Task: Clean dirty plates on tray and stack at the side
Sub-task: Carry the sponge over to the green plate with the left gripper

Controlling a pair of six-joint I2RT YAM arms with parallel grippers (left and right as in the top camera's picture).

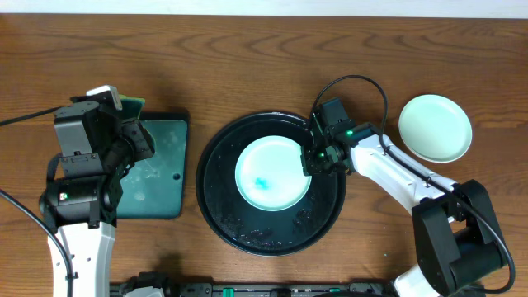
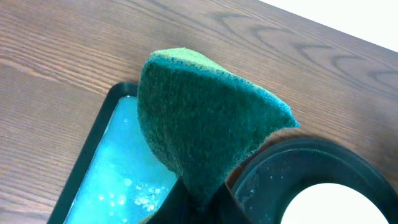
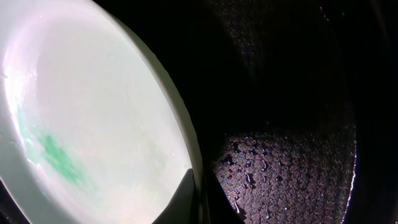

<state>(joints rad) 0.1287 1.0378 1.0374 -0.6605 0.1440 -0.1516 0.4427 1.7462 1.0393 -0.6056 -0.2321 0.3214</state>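
Note:
A mint green plate (image 1: 272, 175) with a teal-blue smear lies in the large round black tray (image 1: 216, 198). My right gripper (image 1: 317, 157) is shut on this plate's right rim. In the right wrist view one finger lies on the plate (image 3: 93, 112) at its rim, the gripper (image 3: 198, 202) pinches the edge, and the wet tray (image 3: 292, 155) lies beside it. A second mint green plate (image 1: 435, 128), without a smear, sits on the table at the far right. My left gripper (image 1: 136, 142) is shut on a green sponge (image 2: 205, 124) held above the left side. No third plate is in view.
A rectangular dark-green tray (image 1: 153, 169) with soapy water stands left of the black tray; it also shows in the left wrist view (image 2: 115, 165). The black tray (image 2: 292, 168) and plate (image 2: 339, 205) show there too. A dark rail runs along the table's front edge.

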